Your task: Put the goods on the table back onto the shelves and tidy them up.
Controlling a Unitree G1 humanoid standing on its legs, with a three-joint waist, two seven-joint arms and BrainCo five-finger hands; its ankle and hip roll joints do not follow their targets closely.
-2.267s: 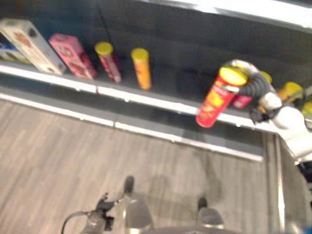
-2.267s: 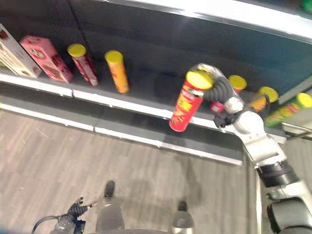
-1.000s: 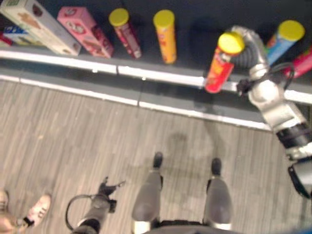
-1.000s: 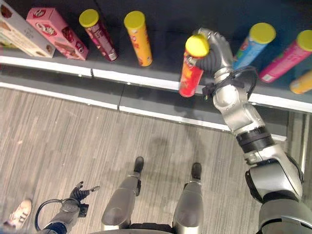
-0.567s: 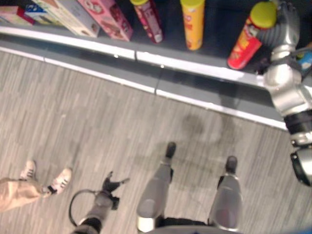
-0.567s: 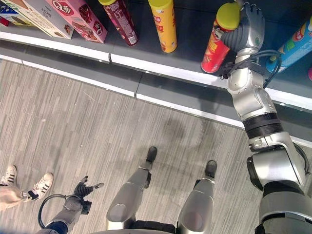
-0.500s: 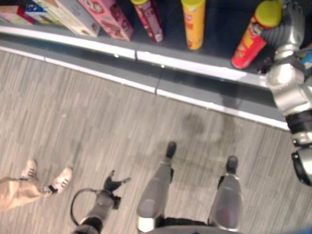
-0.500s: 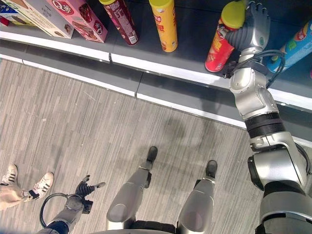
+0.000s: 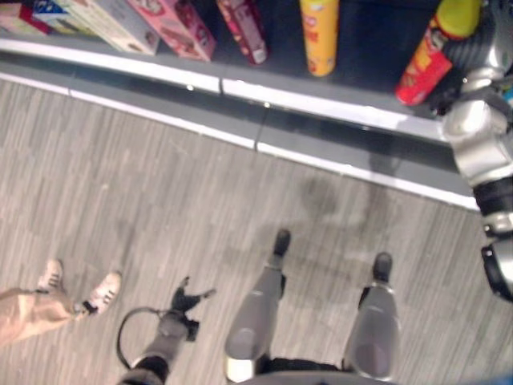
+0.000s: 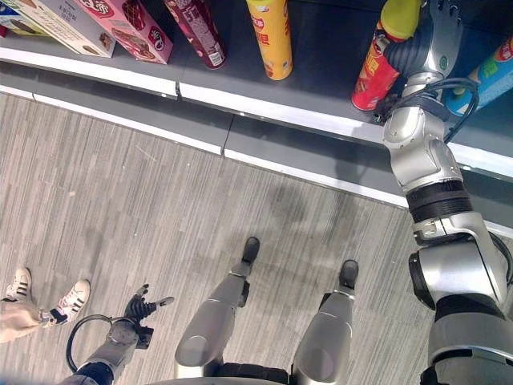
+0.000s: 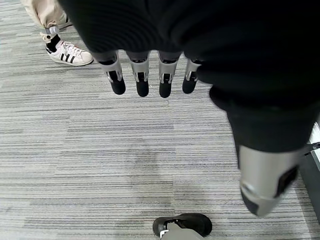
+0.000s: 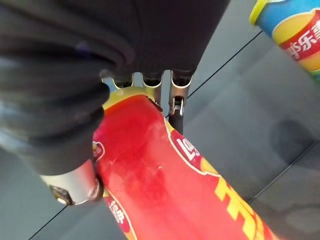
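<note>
A red chip can with a yellow lid (image 10: 375, 70) leans over the dark shelf (image 10: 280, 113), its lower end just behind the white front strip. My right hand (image 10: 426, 46) is shut on its upper part. In the right wrist view the fingers (image 12: 176, 99) and thumb (image 12: 75, 177) curl round the red can (image 12: 170, 190). I cannot tell whether its base rests on the shelf. My left hand (image 10: 141, 308) hangs low over the floor, and its fingers (image 11: 141, 75) are straight and hold nothing.
On the same shelf stand an orange can (image 10: 271, 40), a dark red can (image 10: 196, 34), a pink box (image 10: 128, 28) and a white box (image 10: 58, 22) to the left. A blue can (image 10: 490, 74) leans to the right. A person's shoes (image 10: 50, 300) are at the lower left.
The camera has tilted down. My right hand has carried the red can from in front of the shelf edge in over the shelf. A person's shoes have come into view.
</note>
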